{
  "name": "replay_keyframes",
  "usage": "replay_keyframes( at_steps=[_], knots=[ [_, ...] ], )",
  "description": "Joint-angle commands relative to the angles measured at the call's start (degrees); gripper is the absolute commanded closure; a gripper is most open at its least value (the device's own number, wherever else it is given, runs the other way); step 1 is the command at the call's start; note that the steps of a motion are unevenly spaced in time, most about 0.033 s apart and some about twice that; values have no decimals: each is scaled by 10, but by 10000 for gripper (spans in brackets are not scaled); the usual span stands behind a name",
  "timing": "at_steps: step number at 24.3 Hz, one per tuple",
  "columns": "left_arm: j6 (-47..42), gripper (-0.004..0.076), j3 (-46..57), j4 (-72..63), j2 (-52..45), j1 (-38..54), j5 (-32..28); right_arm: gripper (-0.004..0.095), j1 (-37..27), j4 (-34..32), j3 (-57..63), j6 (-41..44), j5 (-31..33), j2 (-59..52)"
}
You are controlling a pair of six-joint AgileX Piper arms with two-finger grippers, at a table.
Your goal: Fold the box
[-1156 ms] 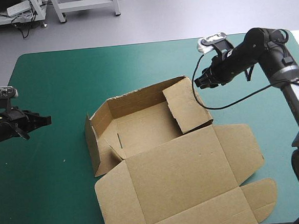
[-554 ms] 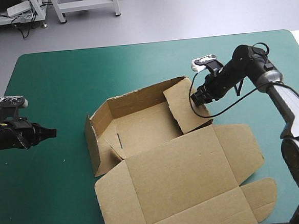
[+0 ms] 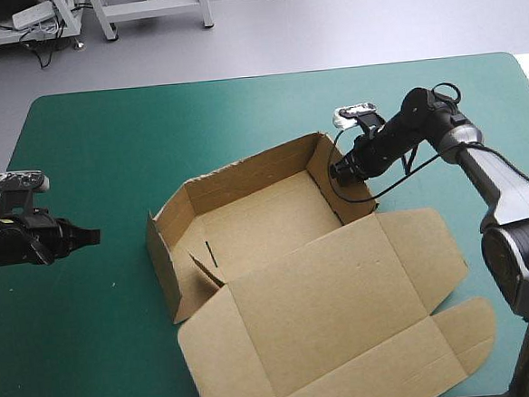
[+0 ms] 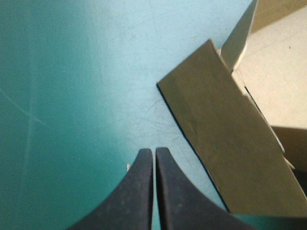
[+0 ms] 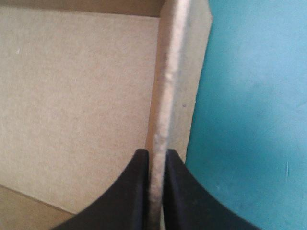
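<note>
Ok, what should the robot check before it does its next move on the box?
1. Is the right gripper pinching the right wall of the box? Ok.
2. Is that wall standing upright? Ok.
3. Is the left wall raised too? Ok.
4. Is the left gripper off the box, with its fingers shut? Ok.
5. Is the lid lying flat? Ok.
6. Will the walls stay up if let go? Cannot tell.

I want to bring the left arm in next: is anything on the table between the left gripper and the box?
Nothing visible. Only bare teal-green cover lies between the left gripper, shut, and the nearest side wall of the box. The right gripper is shut on the opposite wall.
</note>
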Motion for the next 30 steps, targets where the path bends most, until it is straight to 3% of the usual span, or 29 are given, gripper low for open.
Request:
replay_keyframes(
  at_steps=[1, 4, 10, 17, 21, 24, 30],
  knots=[
    [-3, 719, -14, -20, -14, 2, -17, 904, -2, 71, -14, -8, -40, -29],
    [-3, 719, -14, -24, -14, 2, -54, 904, -2, 101, -38, -14, -42, -41],
    [-3, 719, -14, -25, -14, 2, -137, 904, -22, 96, -136, 30, -35, -128],
    [-11, 718, -14, -101, -14, 2, -235, 906, -99, 90, -190, 55, 39, -252],
    [97, 718, -14, -296, -14, 2, -181, 906, -152, 90, -185, 55, 66, -347],
    [167, 719, -14, -438, -14, 2, -64, 906, -163, 88, -183, 66, 36, -396],
    [179, 719, -14, -491, -14, 2, 3, 906, -163, 73, -183, 78, 47, -405]
  ],
)
